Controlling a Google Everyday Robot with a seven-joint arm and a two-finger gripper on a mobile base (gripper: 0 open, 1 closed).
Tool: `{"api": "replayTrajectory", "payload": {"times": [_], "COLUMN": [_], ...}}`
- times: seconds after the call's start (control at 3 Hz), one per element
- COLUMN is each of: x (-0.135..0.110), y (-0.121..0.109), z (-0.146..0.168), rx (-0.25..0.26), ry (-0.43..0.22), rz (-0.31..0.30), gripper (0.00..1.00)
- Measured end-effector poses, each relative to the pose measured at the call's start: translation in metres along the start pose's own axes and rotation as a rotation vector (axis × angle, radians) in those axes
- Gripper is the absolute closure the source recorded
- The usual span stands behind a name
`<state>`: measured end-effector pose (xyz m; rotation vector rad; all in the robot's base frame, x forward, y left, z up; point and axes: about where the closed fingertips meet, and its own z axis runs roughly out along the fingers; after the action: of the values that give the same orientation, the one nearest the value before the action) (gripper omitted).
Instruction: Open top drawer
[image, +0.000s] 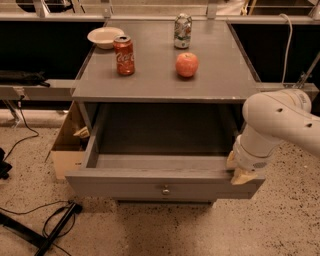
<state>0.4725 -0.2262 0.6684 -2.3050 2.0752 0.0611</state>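
The top drawer (150, 187) is a wide grey wooden drawer with a small round metal knob (165, 190) at the centre of its flat front. It stands pulled out from under the grey tabletop (165, 80), and its inside looks empty. My gripper (239, 170) is at the drawer's right front corner, on the top edge of the front panel, at the end of the white arm (280, 120). Its cream-coloured fingertips (242, 176) rest against the corner.
On the tabletop stand a red cola can (124, 55), a red apple (186, 64), a green-and-silver can (182, 30) and a cream bowl (105, 37). A cardboard box (67, 145) sits on the floor at the left. Black cables and a stand leg (50, 230) lie on the speckled floor at the front left.
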Motion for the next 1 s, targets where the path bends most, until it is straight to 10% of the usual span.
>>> {"api": "replayTrajectory", "payload": {"times": [1.0], "x": [0.0], "y": [0.0], "z": [0.0], "rx": [0.0], "ry": [0.0], "rz": [0.0], "gripper": [0.0]}}
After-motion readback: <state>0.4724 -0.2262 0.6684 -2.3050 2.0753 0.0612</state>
